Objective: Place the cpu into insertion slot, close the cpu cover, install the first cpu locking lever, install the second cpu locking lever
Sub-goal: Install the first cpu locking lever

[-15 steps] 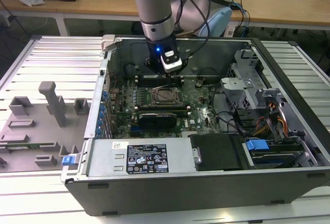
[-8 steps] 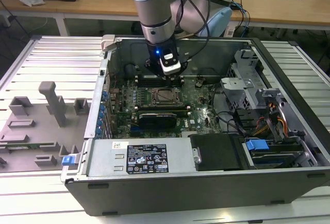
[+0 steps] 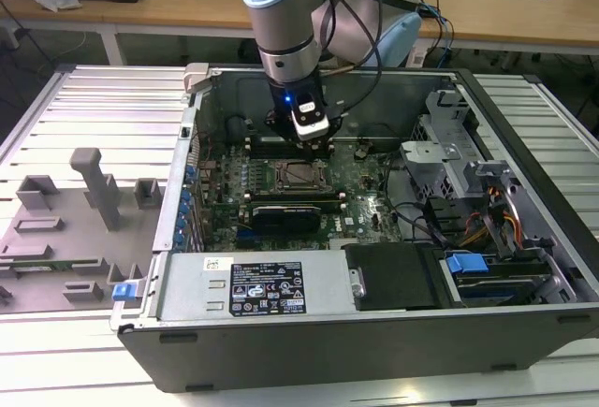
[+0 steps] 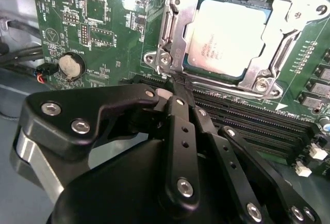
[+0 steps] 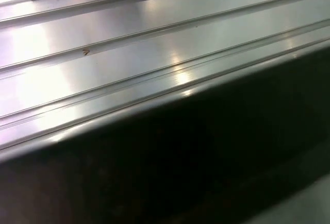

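The cpu point(image 4: 227, 41) has a pale silvery top inside the silvery-grey cpu cover point(image 4: 175, 33). The motherboard point(image 4: 108, 28) is green with fine lines. The gripper point(image 4: 178, 87) is black. The arm point(image 3: 281, 5) is grey and light blue.

A robotics lab or test workshop is indicated. An opened computer case point(image 3: 374, 239) is laid on a ribbed aluminium worktable point(image 3: 94, 108), with grey fixture blocks point(image 3: 94, 187) set beside it at the exterior view's left. Wooden desks point(image 3: 187, 0) with scattered papers are seen behind.
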Action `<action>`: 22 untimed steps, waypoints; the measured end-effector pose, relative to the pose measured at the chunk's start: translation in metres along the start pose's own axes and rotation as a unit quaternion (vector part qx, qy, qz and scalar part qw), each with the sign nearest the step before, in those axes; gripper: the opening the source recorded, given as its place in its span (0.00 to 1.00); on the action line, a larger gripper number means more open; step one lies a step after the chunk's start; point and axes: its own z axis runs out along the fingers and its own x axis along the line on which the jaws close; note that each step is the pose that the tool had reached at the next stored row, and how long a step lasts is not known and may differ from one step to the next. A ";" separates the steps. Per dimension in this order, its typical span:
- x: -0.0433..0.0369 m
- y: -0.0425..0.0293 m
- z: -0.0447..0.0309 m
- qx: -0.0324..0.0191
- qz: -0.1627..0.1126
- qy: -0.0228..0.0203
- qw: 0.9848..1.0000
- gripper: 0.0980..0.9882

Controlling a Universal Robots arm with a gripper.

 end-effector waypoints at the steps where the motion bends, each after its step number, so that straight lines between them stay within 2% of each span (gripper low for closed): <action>1: 0.0000 0.0000 0.0001 0.000 0.000 0.000 1.000 0.01; 3: -0.0001 0.0002 -0.0004 0.000 0.000 0.000 1.000 0.01; 8: -0.0016 0.0010 -0.0070 0.000 0.000 0.000 1.000 0.01; 10: -0.0021 0.0013 -0.0089 0.002 -0.001 -0.001 1.000 0.01; 12: -0.0027 0.0014 -0.0117 0.008 -0.002 -0.002 1.000 0.01; 14: -0.0037 0.0016 -0.0158 0.018 -0.003 -0.004 1.000 0.01; 18: -0.0051 0.0020 -0.0218 0.028 -0.004 -0.007 1.000 0.01; 20: -0.0062 0.0025 -0.0263 0.036 -0.005 -0.009 0.999 0.01; 22: -0.0069 0.0029 -0.0297 0.040 -0.005 -0.011 0.999 0.01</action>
